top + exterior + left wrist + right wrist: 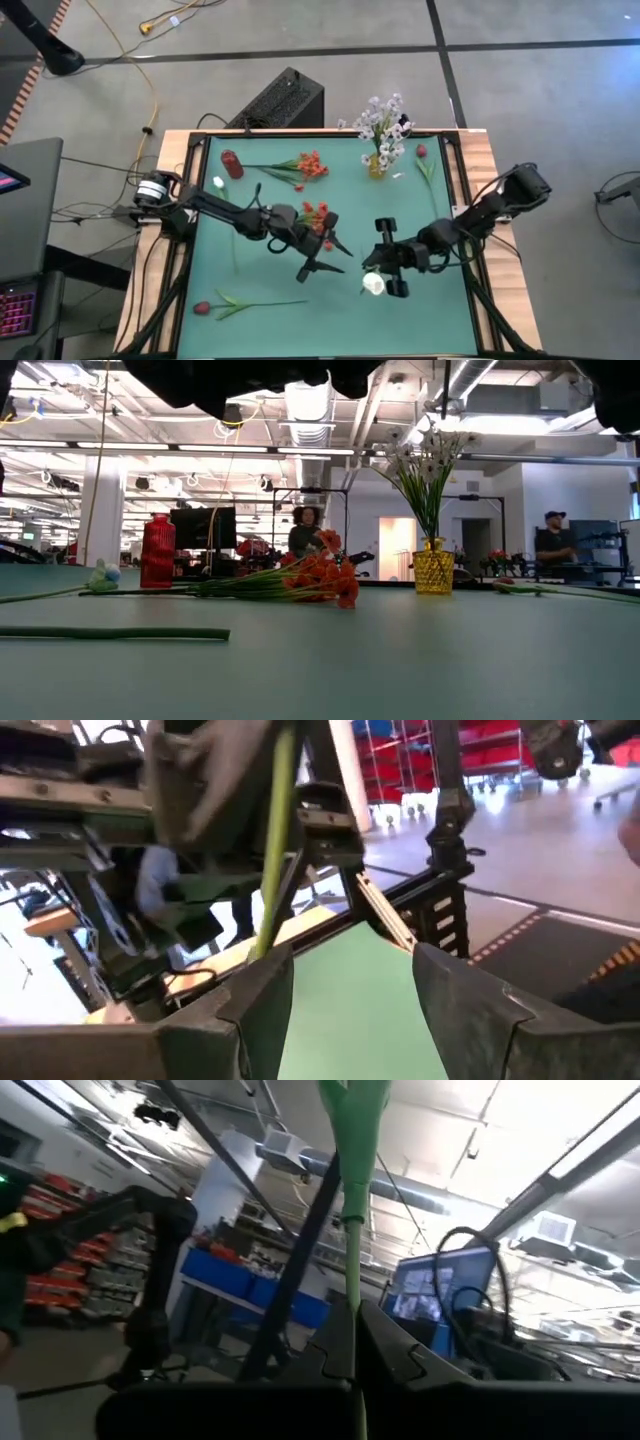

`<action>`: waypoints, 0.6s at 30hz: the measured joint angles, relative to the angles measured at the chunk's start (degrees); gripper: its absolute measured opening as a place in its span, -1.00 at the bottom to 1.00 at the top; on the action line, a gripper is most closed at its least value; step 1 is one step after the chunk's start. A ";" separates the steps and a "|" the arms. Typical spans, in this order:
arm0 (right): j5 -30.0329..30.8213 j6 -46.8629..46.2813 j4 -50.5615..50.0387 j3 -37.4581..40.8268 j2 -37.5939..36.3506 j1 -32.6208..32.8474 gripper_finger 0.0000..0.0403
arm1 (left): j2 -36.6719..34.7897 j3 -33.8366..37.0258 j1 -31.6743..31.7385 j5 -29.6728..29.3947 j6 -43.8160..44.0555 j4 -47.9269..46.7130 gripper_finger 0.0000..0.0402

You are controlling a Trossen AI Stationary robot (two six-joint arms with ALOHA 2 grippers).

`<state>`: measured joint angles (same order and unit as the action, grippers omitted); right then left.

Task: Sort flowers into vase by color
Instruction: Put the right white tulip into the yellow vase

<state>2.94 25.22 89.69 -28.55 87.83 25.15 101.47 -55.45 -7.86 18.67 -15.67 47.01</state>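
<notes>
My right gripper (372, 266) (352, 1320) hovers over the mat's middle right, shut on a green-stemmed flower whose white bud (373, 285) shows beside it. My left gripper (325, 258) (350, 990) is open just left of it. A green stem (272, 850) stands beyond one of its fingers, and a red-orange cluster (318, 215) shows by its wrist. White sprays stand in the yellow vase (377, 166) (433, 570). Another red-orange flower (305, 166) (320, 580) lies beside the red vase (232, 163) (157, 552). My right gripper pinches the flower's green stem (352, 1270) between its two shut fingers, which lie across it. The stem runs straight on past the fingertips. The low view shows no part of it on the table.
A dark red bud flower (203, 308) lies near the mat's near left corner, its stem (110, 632) along the table. A white bud (218, 182) (103, 575) lies at far left. A red bud flower (421, 152) lies at far right. People stand in the room beyond the table.
</notes>
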 joint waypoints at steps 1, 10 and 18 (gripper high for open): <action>0.02 -0.57 -0.04 0.00 0.00 -0.29 -0.88 | 0.00 0.03 -0.02 -1.07 -0.05 0.07 -0.02; 0.00 -2.93 -0.56 -1.26 1.69 -2.25 -0.88 | 0.00 0.03 -0.02 -4.55 -1.13 1.96 -0.02; -0.02 -0.94 -0.68 -4.61 4.18 -3.90 -0.88 | -0.02 0.03 0.00 -6.30 -1.79 3.12 -0.02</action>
<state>2.92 24.28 89.01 -33.17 92.01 21.26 101.45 -55.42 -7.86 12.37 -17.46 50.14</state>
